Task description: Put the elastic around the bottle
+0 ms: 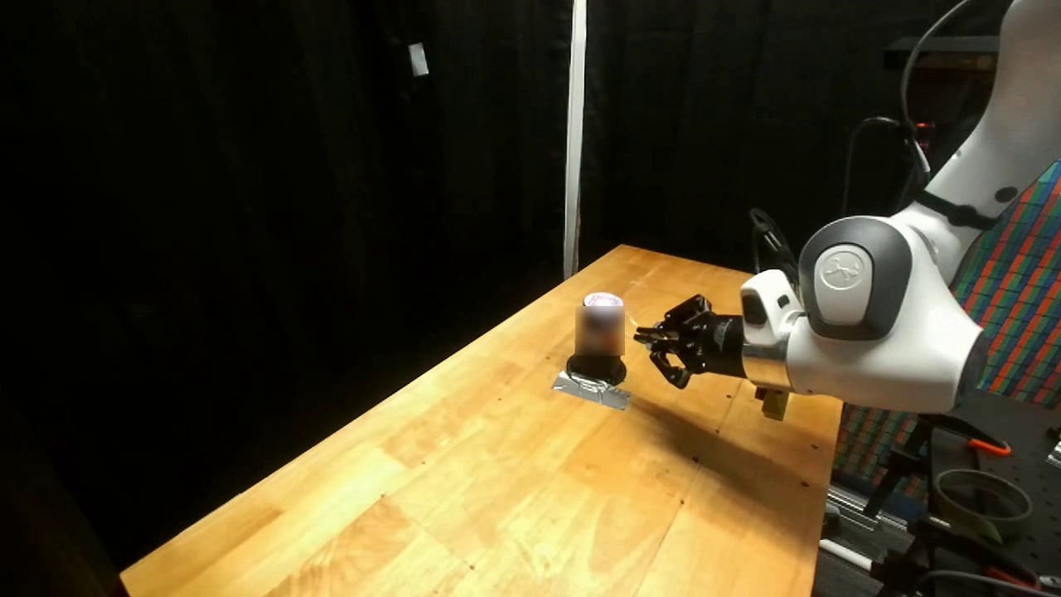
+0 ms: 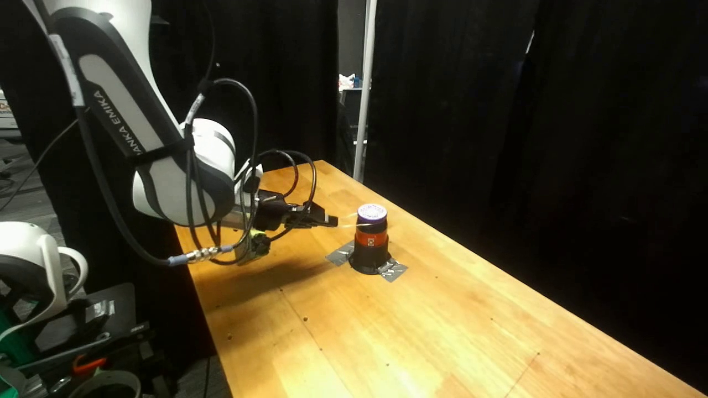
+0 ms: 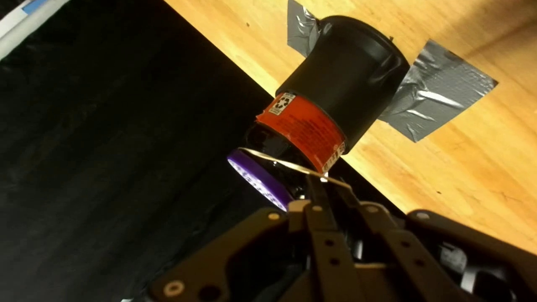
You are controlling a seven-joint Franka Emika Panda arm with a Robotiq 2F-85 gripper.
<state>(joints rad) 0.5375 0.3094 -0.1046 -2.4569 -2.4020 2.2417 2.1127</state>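
Light wooden tabletop (image 1: 497,464) is the base for everything. White-and-grey Panda arm (image 1: 879,365) is posed low over it, wrist near level, so the black two-finger gripper (image 3: 331,191) points in sideways at about bottle-neck height. My read: set up for a sideways pull. Tips sit slightly apart.

Black cup-shaped holder (image 3: 348,79) sits near the table edge. Small squat dark-brown bottle (image 2: 376,229), purple white-topped cap (image 3: 259,176) on, stands upright in it; lower part hidden, top left free for a loop. Crinkled silver duct-tape strips (image 3: 438,92) run from the holder's foot onto the wood on two sides, presumably so tension can't tip or drag it.

Thin pale-yellow elastic band (image 3: 293,166) is held at the fingertips and looks taut to the bottle, crossing its neck just under the cap. Two strands (image 2: 347,225) show in an exterior view, so I judge it's looped round the far side, gripper end not released. Letting go could flick it off over the cap.

Text: arm lettering (image 2: 117,124) in an exterior view reads "ANKA EMIKA", start not visible. Orange paper label (image 3: 308,130): recycling symbol, barcode, fine print unreadable. Cap-top print also illegible.
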